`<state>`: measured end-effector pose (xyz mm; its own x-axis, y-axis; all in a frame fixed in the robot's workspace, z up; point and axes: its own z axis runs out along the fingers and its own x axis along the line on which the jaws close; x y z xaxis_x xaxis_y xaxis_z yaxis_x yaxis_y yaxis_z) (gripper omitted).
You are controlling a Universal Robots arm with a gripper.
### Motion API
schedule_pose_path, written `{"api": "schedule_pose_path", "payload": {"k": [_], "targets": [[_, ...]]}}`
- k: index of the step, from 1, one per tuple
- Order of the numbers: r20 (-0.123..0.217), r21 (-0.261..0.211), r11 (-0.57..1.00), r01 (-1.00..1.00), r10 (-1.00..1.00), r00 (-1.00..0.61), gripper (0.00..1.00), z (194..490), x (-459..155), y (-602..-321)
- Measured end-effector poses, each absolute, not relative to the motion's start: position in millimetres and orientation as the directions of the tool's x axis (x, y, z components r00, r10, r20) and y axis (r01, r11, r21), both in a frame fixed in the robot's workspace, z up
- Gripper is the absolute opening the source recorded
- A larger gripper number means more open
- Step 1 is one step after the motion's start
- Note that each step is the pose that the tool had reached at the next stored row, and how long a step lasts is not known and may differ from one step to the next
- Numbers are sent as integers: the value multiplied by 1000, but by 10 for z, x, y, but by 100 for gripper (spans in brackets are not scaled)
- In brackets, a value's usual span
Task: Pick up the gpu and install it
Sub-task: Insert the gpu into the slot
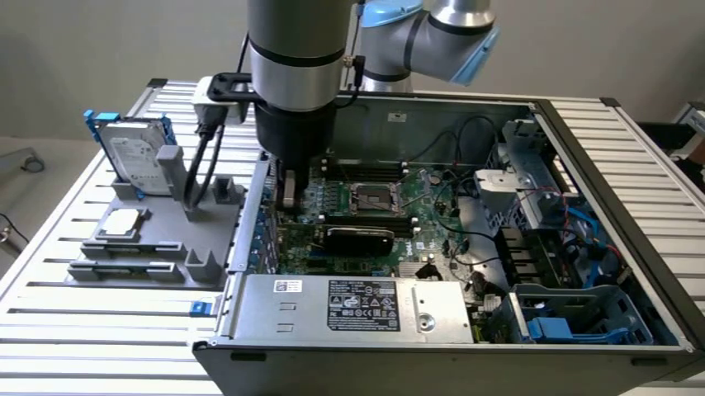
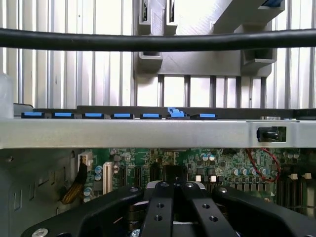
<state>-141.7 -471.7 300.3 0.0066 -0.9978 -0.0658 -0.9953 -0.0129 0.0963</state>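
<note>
The black two-fingered gripper [image 1: 289, 194] is hanging pressed together over the green motherboard [image 1: 375, 216], beside the black-coolered gpu [image 1: 358, 239].

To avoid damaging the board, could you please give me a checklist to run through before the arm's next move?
1. Gripper shut: ok, fingers pressed together.
2. gpu held between them: cannot tell.
3. Gripper inside the computer case, low over the motherboard: ok.
4. Black cable free of the case: ok.
5. Hard drive parked outside the case, apart from the gripper: ok.
</note>
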Motion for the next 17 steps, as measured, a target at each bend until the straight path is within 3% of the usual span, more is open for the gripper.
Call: {"api": "schedule_pose_path", "payload": {"k": [17], "targets": [[-59, 128, -12, -992, -998, 5, 11, 3082, -1436, -4719]]}}
